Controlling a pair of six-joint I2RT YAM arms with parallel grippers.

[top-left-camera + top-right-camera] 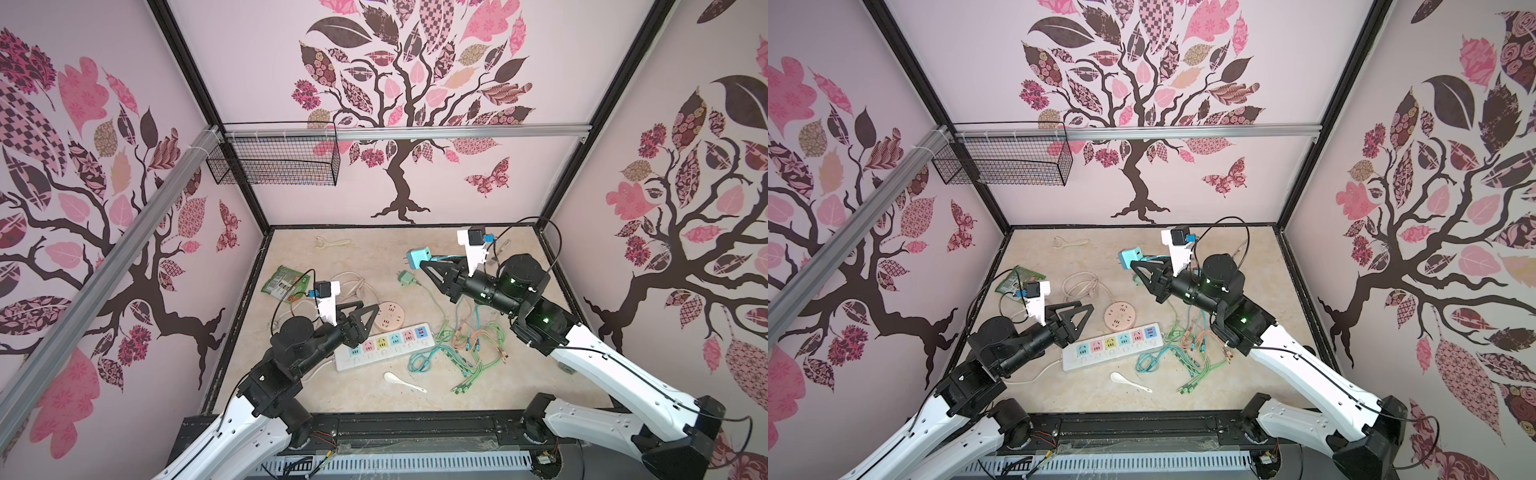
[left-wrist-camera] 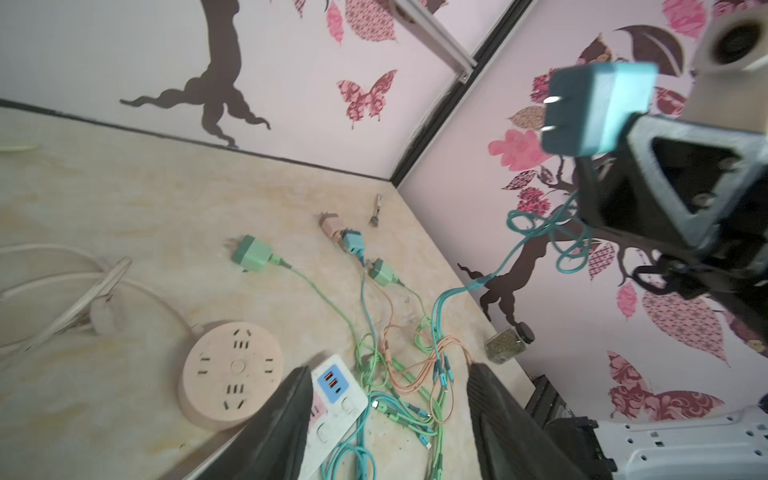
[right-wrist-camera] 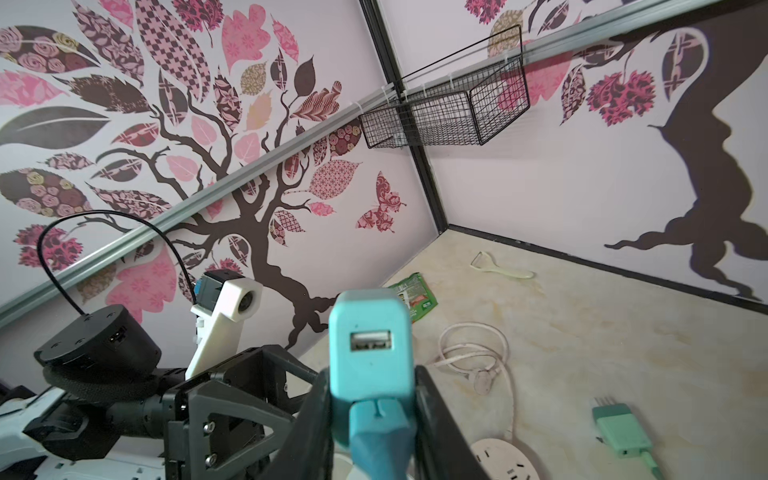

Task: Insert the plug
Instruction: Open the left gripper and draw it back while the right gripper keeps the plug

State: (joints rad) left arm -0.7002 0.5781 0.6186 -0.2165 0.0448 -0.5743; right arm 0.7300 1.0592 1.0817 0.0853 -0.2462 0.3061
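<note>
The plug (image 1: 415,257) is a teal charger block with two metal prongs and a teal cable at its back. My right gripper (image 1: 424,264) is shut on it and holds it raised over the far middle of the table. In the right wrist view the plug (image 3: 370,345) sits squeezed between the fingers of the right gripper (image 3: 372,399). A white power strip (image 1: 386,354) with coloured sockets lies near the front. My left gripper (image 1: 368,306) hovers open and empty over the strip's left part. The left wrist view shows the strip's blue end (image 2: 332,419) ahead, by the left finger.
A round pink socket (image 1: 388,316) lies behind the strip. A tangle of green, teal and orange cables (image 1: 461,345) spreads to its right, with a green charger (image 1: 405,277) beyond. A white spoon (image 1: 401,380), green packet (image 1: 284,282), coiled white cord (image 1: 353,286) and small jar (image 2: 507,343) lie around.
</note>
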